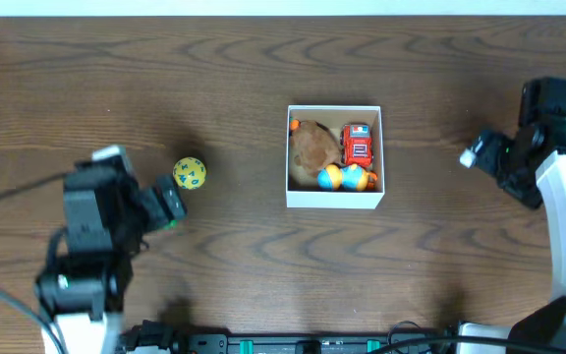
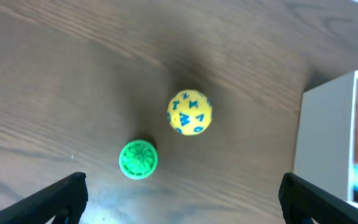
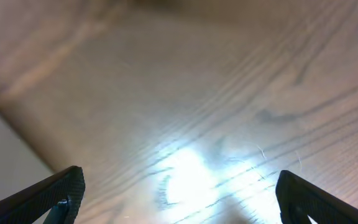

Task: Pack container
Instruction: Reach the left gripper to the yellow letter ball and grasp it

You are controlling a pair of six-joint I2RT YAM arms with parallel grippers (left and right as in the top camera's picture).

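Note:
The container (image 1: pixel 334 200) stands mid-table, a white-walled square box holding a brown plush toy (image 1: pixel 312 146), a red toy car (image 1: pixel 358 145) and an orange-and-blue toy (image 1: pixel 345 178). A yellow ball with blue letters (image 1: pixel 189 173) lies on the table to its left. In the left wrist view the yellow ball (image 2: pixel 189 112) lies beyond a small green toy (image 2: pixel 138 159), with the container's white wall (image 2: pixel 325 143) at the right. My left gripper (image 2: pixel 182 193) is open and empty just short of the green toy; in the overhead view (image 1: pixel 168 205) it hides that toy. My right gripper (image 1: pixel 475 154) is open and empty, right of the container.
The right wrist view shows only bare wood with a light glare between the open fingers (image 3: pixel 179 186). The table's far edge runs along the top of the overhead view. Cables and arm bases sit at the front edge.

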